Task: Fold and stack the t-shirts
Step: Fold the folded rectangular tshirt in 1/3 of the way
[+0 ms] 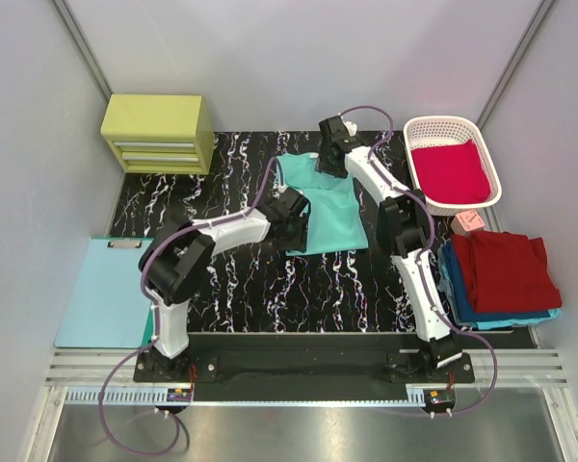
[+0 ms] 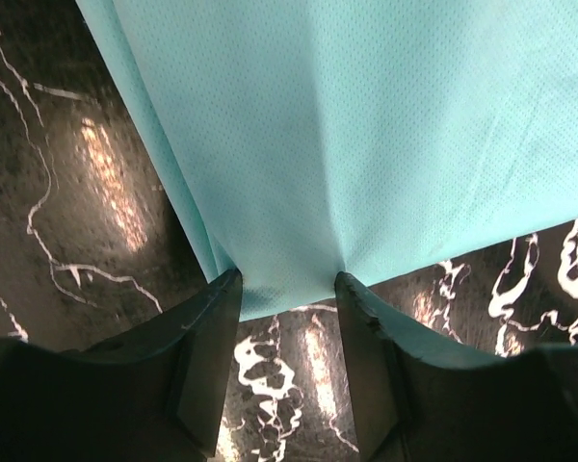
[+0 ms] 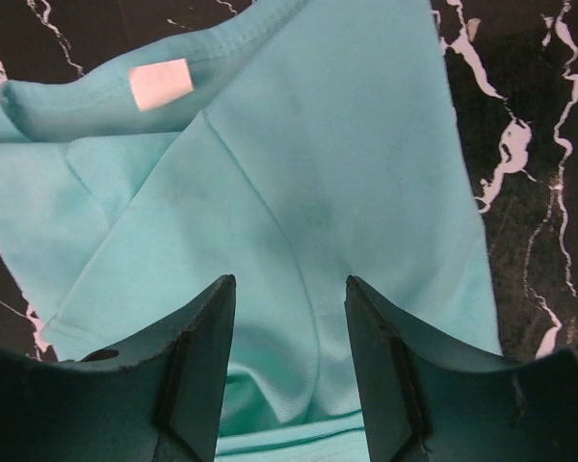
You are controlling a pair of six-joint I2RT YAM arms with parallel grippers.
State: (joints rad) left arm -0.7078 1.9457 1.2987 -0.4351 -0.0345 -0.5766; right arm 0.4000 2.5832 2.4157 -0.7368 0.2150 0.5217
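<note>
A mint-teal t-shirt (image 1: pixel 329 214) lies partly folded on the black marbled mat, between my two grippers. My left gripper (image 1: pixel 295 218) sits at its left hem. In the left wrist view that gripper (image 2: pixel 287 279) is open, with the hem of the teal cloth (image 2: pixel 366 144) just at its fingertips. My right gripper (image 1: pixel 331 146) is at the shirt's far collar end. In the right wrist view it (image 3: pixel 290 281) stands open over creased teal cloth (image 3: pixel 337 164), with the white neck label (image 3: pixel 161 83) beyond. A dark red t-shirt (image 1: pixel 503 269) lies folded on a blue one (image 1: pixel 460 300) at the right. A crimson t-shirt (image 1: pixel 450 171) fills the basket.
The white lattice basket (image 1: pixel 416 130) stands at the back right, with a small pink object (image 1: pixel 469 219) beside it. A yellow-green drawer unit (image 1: pixel 159 133) stands at the back left. A pale blue clipboard (image 1: pixel 106 294) lies off the mat's left edge. Grey walls close in both sides.
</note>
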